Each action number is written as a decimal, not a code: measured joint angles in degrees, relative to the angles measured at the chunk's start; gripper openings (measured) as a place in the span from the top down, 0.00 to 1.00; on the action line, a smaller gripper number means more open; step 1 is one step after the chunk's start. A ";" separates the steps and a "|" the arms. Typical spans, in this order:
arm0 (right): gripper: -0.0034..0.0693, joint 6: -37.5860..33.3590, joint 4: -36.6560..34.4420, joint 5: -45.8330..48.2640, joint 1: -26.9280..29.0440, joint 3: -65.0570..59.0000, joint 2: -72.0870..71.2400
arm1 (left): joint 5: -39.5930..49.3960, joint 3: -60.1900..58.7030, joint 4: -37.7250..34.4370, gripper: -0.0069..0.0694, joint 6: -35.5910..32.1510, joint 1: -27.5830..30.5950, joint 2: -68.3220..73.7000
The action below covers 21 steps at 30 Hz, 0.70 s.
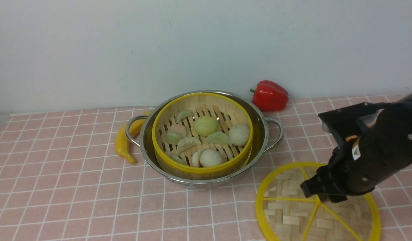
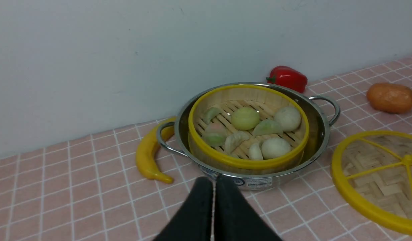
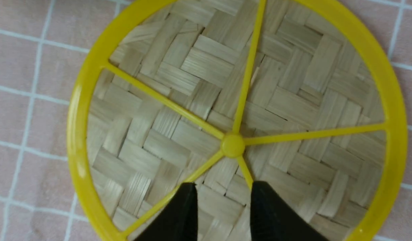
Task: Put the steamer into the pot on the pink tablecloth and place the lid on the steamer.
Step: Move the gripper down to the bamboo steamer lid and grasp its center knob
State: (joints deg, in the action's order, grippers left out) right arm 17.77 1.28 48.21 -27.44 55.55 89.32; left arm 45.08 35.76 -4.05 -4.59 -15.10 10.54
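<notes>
The steamer [image 1: 202, 170] sits inside the pot [image 1: 206, 182] near the far edge of the pink tablecloth [image 1: 102, 201], its food exposed. The left gripper [image 2: 215, 180] has its jaws pressed together; the right gripper [image 3: 224, 187] spreads its own, empty, above the lid [image 3: 232, 145]. The small centre knob could slip away if those fingers descend off-centre, and a lid carried tilted might catch the steamer's rim or press on the buns [image 1: 213, 158].

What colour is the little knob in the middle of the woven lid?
The knob is yellow, best seen in the right wrist view.
</notes>
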 joint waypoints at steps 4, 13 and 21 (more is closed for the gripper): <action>0.62 0.00 0.13 -1.67 0.00 0.04 2.78 | -3.92 -7.61 -5.46 0.91 -0.01 0.00 -5.55; 0.62 0.05 0.50 -5.18 0.00 0.14 7.67 | -5.46 -9.20 -11.65 0.91 -0.20 0.00 -6.72; 0.75 1.93 4.39 -4.76 0.00 0.70 10.19 | -5.67 -9.20 -11.89 0.91 -0.58 0.00 -6.72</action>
State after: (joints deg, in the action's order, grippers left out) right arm 19.70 5.67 43.45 -27.44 56.24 99.50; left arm 39.41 26.56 -15.95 -5.17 -15.10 3.82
